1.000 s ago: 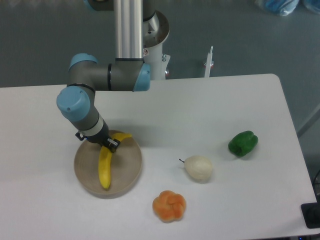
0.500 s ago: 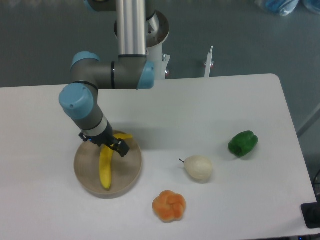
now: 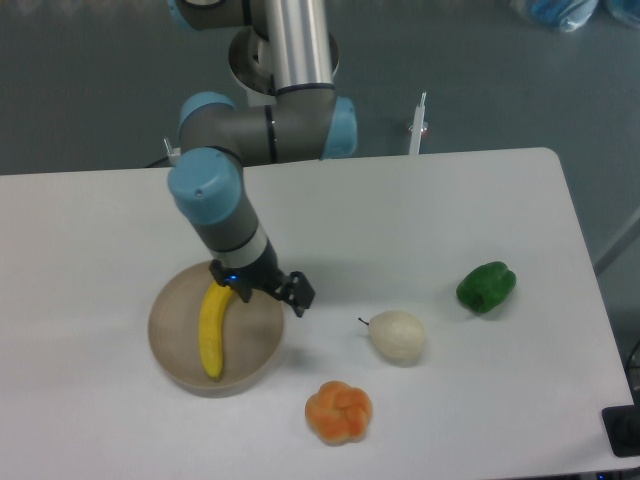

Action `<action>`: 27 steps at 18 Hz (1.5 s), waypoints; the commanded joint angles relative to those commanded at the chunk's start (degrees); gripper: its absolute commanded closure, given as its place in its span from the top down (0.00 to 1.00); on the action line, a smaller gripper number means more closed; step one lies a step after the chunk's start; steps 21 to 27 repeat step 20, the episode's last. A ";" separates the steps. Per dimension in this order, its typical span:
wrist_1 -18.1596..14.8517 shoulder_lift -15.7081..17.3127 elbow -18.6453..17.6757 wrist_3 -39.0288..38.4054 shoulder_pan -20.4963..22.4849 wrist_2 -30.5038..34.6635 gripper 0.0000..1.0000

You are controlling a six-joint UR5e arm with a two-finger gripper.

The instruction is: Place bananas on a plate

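Note:
The yellow banana (image 3: 210,330) lies lengthwise inside the round tan plate (image 3: 166,350) at the table's front left, its stem end toward the back. My gripper (image 3: 283,292) hangs over the plate's right rim, just right of the banana's upper end and apart from it. It holds nothing, and its dark fingers (image 3: 299,296) look open.
A whitish pear-like fruit (image 3: 398,336) sits right of the plate. An orange lobed fruit (image 3: 338,411) lies near the front edge, and a green pepper (image 3: 486,286) is farther right. The arm's base (image 3: 285,60) stands behind the table's back edge.
The gripper let go of the banana, which now rests in the plate. The arm then swung right, from over the banana's upper end to the plate's right rim.

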 joint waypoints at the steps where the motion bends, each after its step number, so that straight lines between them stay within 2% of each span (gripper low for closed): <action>1: 0.26 0.70 0.18 2.72 1.49 0.09 1.00; 4: 0.35 0.97 2.98 12.74 6.59 0.00 1.00; 7: 0.18 0.62 5.97 17.41 9.67 -0.62 1.00; 9: -0.17 0.18 7.46 23.89 11.35 -0.79 1.00; 11: -0.26 -0.09 7.65 30.75 13.71 -0.79 1.00; 14: -0.17 -0.17 7.30 36.30 15.92 -0.88 1.00; 19: 0.09 -1.23 8.61 37.37 17.68 -4.83 1.00; 27: 0.09 -1.23 8.96 37.37 17.77 -5.01 1.00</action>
